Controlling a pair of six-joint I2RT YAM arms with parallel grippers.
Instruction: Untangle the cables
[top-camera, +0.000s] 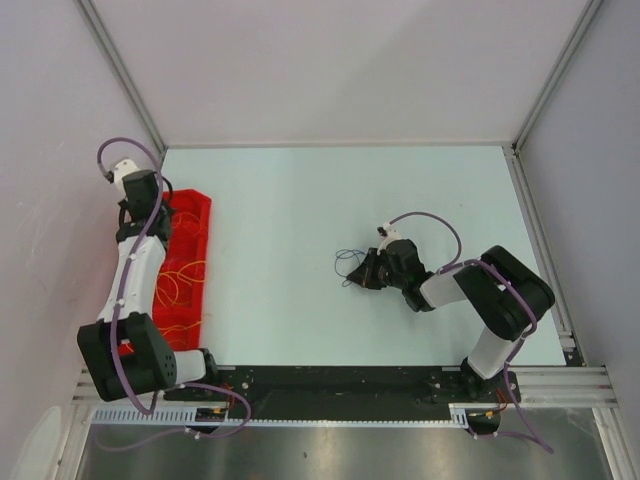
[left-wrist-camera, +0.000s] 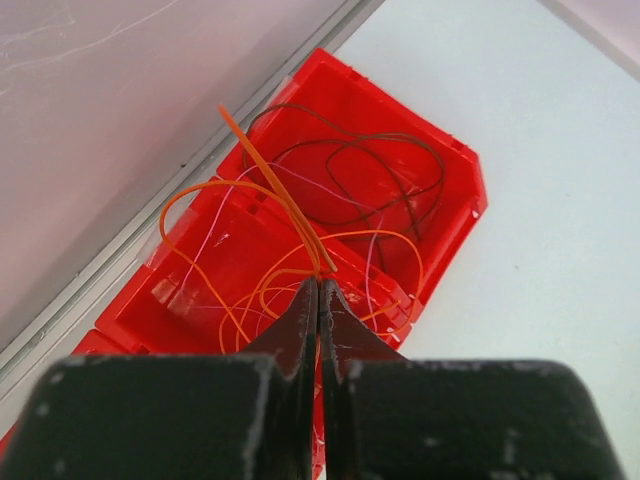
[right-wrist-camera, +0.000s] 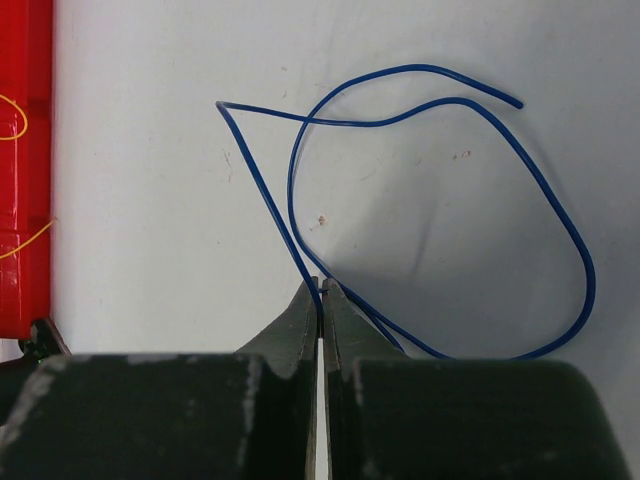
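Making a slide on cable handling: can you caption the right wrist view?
Right gripper shut on a thin blue cable that loops across the pale table, red plastic bin at left edge.

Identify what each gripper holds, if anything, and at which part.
Left gripper: an orange cable, pinched partway along, one end sticking out beyond the grip. Right gripper: the blue cable, pinched along its length, away from its visible free end.

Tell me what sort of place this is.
Probably a robot lab test cell: a pale table boxed in by plain walls on metal rails, a left arm and right arm bolted at its edge, and a red bin of thin wires.
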